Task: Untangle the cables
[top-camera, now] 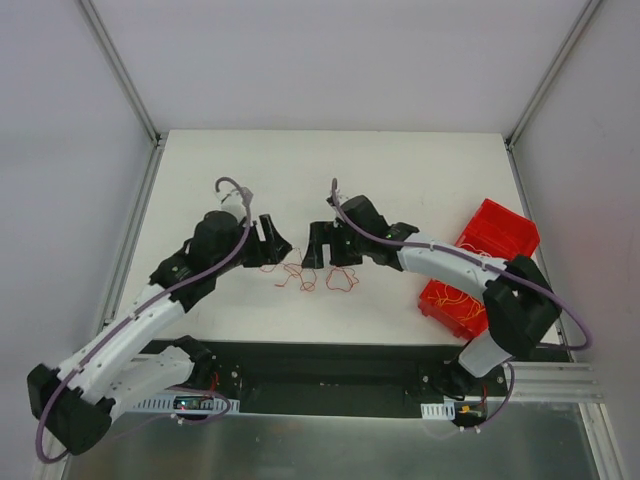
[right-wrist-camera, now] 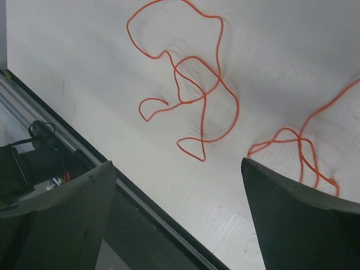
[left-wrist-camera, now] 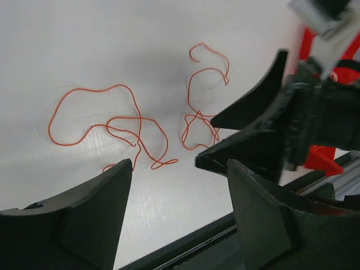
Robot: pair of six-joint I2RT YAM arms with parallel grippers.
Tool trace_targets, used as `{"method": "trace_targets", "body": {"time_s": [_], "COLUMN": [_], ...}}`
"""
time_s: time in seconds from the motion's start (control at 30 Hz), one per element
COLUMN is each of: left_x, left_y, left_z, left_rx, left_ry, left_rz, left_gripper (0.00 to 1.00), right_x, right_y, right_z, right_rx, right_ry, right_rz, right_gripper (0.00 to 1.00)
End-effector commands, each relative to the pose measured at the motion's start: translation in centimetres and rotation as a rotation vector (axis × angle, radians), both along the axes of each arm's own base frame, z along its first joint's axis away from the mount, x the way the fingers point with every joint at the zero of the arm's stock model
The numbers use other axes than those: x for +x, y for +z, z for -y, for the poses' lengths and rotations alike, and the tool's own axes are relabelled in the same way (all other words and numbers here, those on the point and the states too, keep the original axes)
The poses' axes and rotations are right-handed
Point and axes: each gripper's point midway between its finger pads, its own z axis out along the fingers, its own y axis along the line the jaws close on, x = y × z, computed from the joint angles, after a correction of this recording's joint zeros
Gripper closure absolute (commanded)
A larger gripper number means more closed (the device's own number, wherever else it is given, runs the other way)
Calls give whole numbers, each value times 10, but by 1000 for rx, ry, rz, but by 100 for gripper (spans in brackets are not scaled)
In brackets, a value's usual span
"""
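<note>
From above, the left gripper (top-camera: pixel 272 243) and right gripper (top-camera: pixel 330 246) face each other low over the white table (top-camera: pixel 330 170). The cables lie just in front of them as two small red-orange scribbles, one (top-camera: pixel 298 276) towards the left arm and one (top-camera: pixel 342 279) towards the right. At that distance they are too fine to follow. This view also takes in the red bin (top-camera: pixel 500 232) at the table's right edge, where what may be yellow-orange strands (top-camera: pixel 458 300) lie in the nearer compartment, though the thin lines there are hard to make out. The left wrist camera brings the wires close. A wide, loose loop (left-wrist-camera: pixel 138 119) crosses itself near the left gripper (left-wrist-camera: pixel 179 169), and a tighter, taller curl (left-wrist-camera: pixel 198 115) ends beside the tips of the right gripper (left-wrist-camera: pixel 204 140); the two lie apart on the table. That view also shows both pairs of fingers spread with nothing between them. The right wrist camera shows the right gripper (right-wrist-camera: pixel 177 163) just as wide and empty. A looping cable (right-wrist-camera: pixel 203 97) lies flat ahead of it, a second (right-wrist-camera: pixel 298 140) runs behind its right finger and off the frame, and a black rail (right-wrist-camera: pixel 140 208) lies along the table's near edge.
</note>
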Motion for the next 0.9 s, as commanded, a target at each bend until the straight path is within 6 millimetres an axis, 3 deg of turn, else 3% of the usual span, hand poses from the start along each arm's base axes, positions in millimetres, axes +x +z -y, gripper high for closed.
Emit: {"method": "trace_targets", "body": {"time_s": [0.0,0.1,0.17,0.2,0.3,0.43,0.57,0.87], "left_x": [-8,-15,-20,-22,-28,-25,-16,-5], "left_y": [57,102,132,141,162,155,137,107], "left_z": [-41,-67,-83,-90,-108,-125,-132,-125], "left_rx": [26,59,86,104,150,241,318,352], "left_ry": [77,125,154,166,198,245,273,241], "left_rz": [184,331,423,455,540,562,544,518], "left_gripper": [31,28,27,26,25,24,24,24], "right_x": [9,5,6,13,24,29,25,20], "right_y": [0,-16,-30,-25,-46,-62,-73,-87], "right_z": [-32,-51,-52,-57,-50,-45,-47,-52], "right_rx": [-7,-93,-217,-259,-475,-642,-675,-696], "right_ry": [-47,-33,-8,1,86,185,239,266], "right_rz": [-40,-59,-51,-22,51,96,66,8], "right_gripper": [4,4,4,4,4,4,1,36]}}
